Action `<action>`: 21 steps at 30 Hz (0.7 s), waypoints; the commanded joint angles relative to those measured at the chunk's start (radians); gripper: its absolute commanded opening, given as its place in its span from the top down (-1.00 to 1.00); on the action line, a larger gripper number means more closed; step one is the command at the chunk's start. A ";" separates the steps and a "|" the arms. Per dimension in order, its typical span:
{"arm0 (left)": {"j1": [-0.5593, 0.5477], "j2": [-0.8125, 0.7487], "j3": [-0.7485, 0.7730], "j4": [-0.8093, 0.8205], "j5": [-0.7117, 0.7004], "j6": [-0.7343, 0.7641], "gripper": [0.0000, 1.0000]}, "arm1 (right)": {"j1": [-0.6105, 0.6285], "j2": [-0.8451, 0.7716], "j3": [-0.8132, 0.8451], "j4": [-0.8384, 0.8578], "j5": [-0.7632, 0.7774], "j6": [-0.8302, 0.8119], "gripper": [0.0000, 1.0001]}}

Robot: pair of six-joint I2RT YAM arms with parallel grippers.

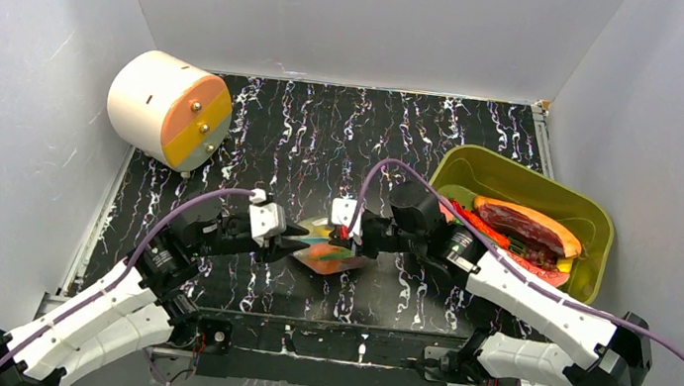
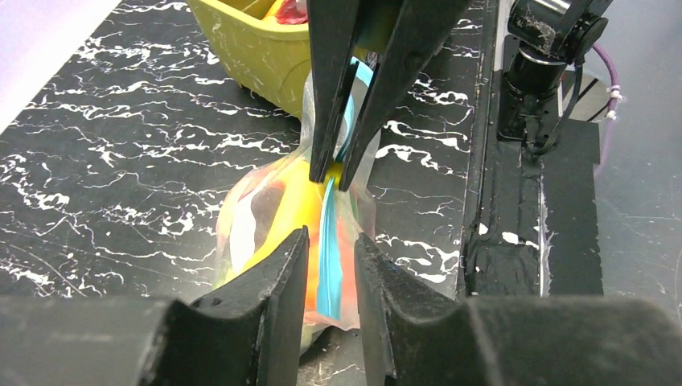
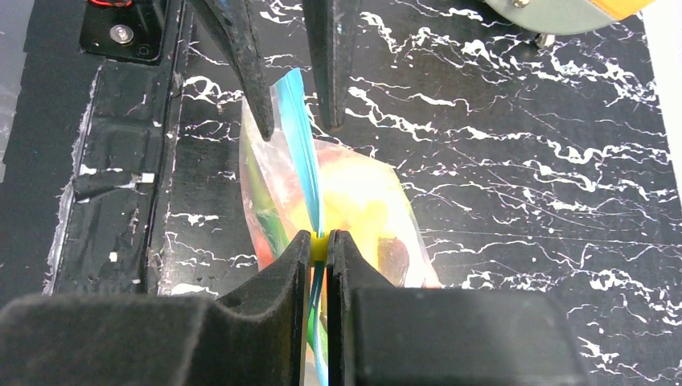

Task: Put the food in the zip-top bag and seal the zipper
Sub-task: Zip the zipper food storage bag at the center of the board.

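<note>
The zip-top bag [image 1: 330,254] lies mid-table between my two grippers, with yellow, orange and green food [image 2: 281,209] showing through its clear wall. Its blue zipper [image 2: 328,257] stands on edge. My right gripper [image 3: 320,237] is shut on the zipper [image 3: 299,137], with a small yellow tab pinched at its tips. My left gripper [image 2: 331,241] straddles the other end of the strip, its jaws slightly apart and not touching it. From above, the left gripper [image 1: 300,240] and the right gripper [image 1: 352,239] face each other across the bag.
An olive-green bin [image 1: 483,157] at the right back holds more toy food [image 1: 523,225], close behind the right arm. A white and orange cylinder [image 1: 167,110] lies on its side at the back left. Grey walls enclose the table.
</note>
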 commanded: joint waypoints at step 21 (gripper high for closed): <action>0.003 0.136 0.061 0.050 0.086 0.021 0.31 | -0.005 0.005 0.040 0.117 -0.071 0.013 1.00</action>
